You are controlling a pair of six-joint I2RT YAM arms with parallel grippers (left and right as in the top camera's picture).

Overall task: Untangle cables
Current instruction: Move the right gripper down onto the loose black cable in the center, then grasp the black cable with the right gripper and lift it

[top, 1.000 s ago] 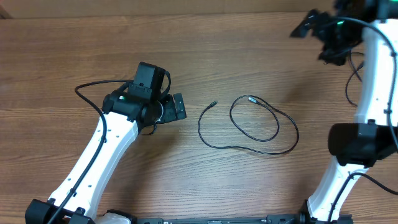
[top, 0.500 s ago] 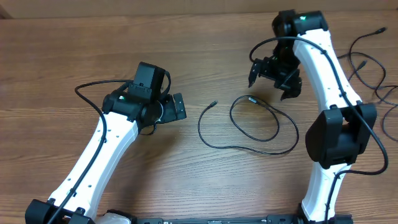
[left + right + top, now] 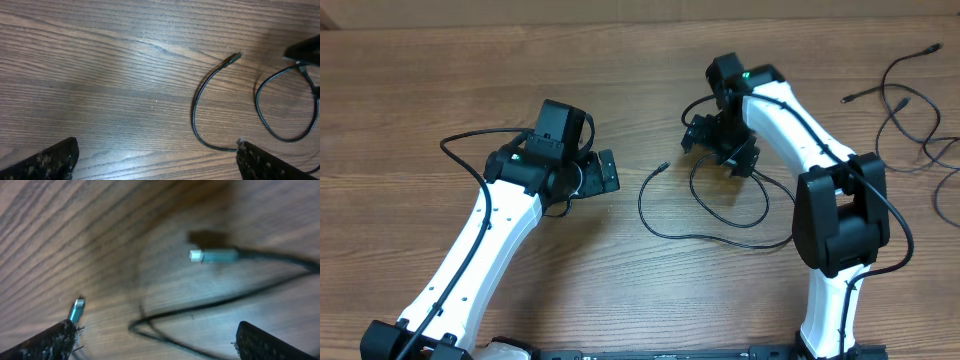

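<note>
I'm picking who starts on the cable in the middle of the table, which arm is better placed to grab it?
Probably right. The right arm holds its jaws open directly over the cable, one plug plain in its wrist view. The left arm, jaws open too, sits off to the side.

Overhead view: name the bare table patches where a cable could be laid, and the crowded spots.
Free: the table at far left, beyond the left arm; the front strip between both arms, below the looped cable. Crowded: centre, where the right pincer hangs over that loop; right edge, with more cables.
</note>
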